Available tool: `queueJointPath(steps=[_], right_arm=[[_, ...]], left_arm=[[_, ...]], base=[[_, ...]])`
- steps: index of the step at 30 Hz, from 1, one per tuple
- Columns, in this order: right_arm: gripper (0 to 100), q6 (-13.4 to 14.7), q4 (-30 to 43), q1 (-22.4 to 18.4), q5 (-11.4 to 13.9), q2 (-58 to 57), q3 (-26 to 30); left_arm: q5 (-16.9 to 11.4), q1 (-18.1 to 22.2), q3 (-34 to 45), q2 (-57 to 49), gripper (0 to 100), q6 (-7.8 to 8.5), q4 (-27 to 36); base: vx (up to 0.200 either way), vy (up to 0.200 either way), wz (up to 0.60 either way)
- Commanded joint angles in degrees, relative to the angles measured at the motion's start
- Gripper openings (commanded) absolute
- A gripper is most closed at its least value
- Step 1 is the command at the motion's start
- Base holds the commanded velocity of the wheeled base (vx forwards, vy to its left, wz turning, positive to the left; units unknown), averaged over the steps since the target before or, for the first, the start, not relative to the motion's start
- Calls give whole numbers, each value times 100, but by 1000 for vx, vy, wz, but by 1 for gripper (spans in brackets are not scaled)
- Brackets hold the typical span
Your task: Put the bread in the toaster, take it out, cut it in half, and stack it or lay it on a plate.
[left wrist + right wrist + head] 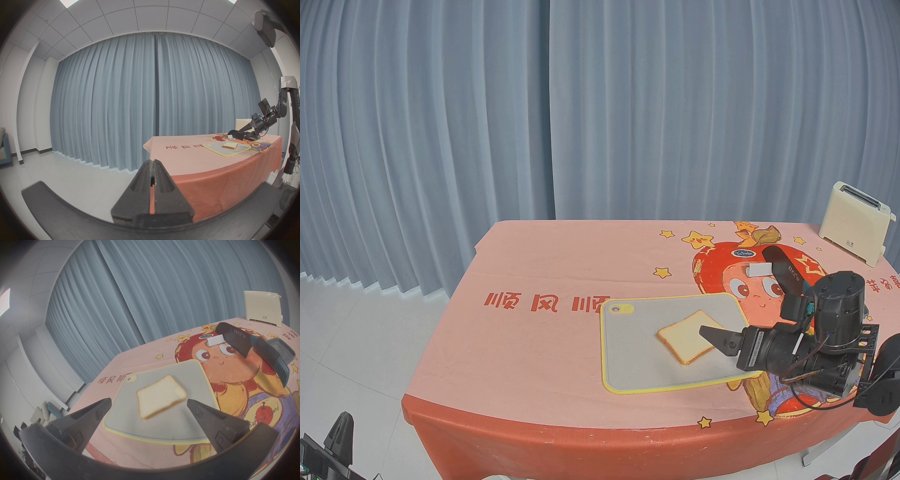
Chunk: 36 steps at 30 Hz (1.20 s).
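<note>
A slice of bread (690,336) (161,394) lies flat on the grey, yellow-edged cutting board (631,362) (187,377). My right gripper (714,336) (148,401) is open at the slice's right side, low over the board, with the slice just ahead of its fingertips and nothing held. The cream toaster (856,223) (262,307) stands at the table's far right corner. A black-bladed knife (784,270) (235,337) with a teal handle rests behind the right arm. My left gripper (152,187) (339,434) is shut and hangs low off the table's left side.
A small white block (759,270) (215,340) sits under the knife's blade. A dark grey tray (282,347) lies beside the knife handle. Pink cloth (550,350) covers the table, and curtains hang behind it.
</note>
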Motion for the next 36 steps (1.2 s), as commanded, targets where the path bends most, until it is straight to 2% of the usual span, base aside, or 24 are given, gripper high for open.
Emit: queueJointPath(steps=[1, 8, 14, 20, 36], right_arm=[[100, -12, 30, -13, 3, -444, -141], [100, -30, 39, 57, 3, -708, -150], [100, -197, 170, 57, 38, -1148, -185], [100, -188, 443, 48, 205, -1288, -282], [100, -206, 443, 57, 258, -1262, -282]], left_arm=[[0, 0, 101, -52, 0, 6, -3], [0, 0, 101, -52, 0, 6, -3], [0, 0, 101, -52, 0, 6, -3], [0, 0, 101, -52, 0, 6, -21], [0, 0, 101, -61, 0, 6, -39]], base=[[0, 0, 0], [0, 0, 0], [0, 0, 0], [0, 0, 0], [0, 0, 0]])
